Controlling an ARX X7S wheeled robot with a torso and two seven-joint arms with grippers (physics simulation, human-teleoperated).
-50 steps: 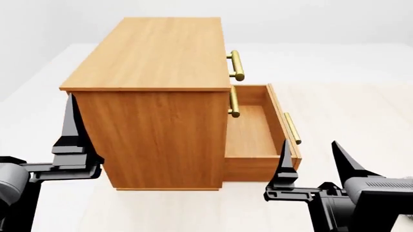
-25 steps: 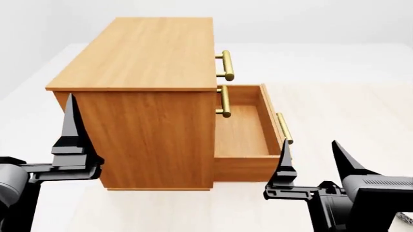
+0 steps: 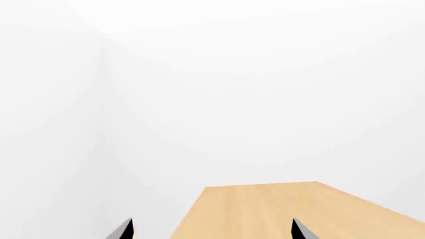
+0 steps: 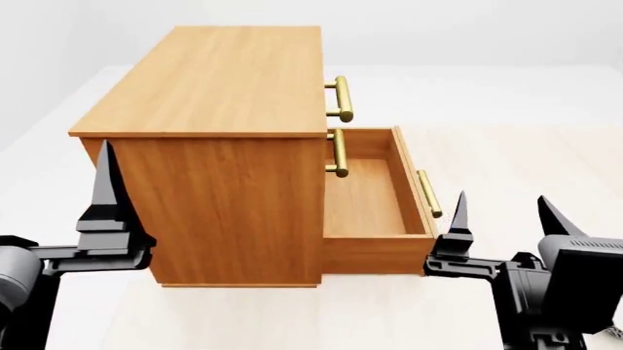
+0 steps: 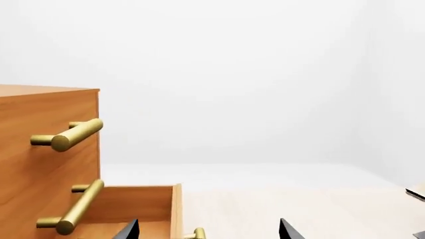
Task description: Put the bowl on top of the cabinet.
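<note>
My right pincer (image 4: 500,211) hangs nearest, its prongs spread apart and holding nothing, just beside the front corner of the pulled-out bottom drawer (image 4: 367,200). My left pincer (image 4: 105,182) stands by the cabinet's other side; only one prong shows there, though my left wrist view shows two tips well apart. Beyond them the cabinet (image 4: 219,80) rises: boxy, warm-brown wood, flat bare top, brass bar handles (image 4: 341,98). I can see only a sliver of the bowl, at the right edge.
</note>
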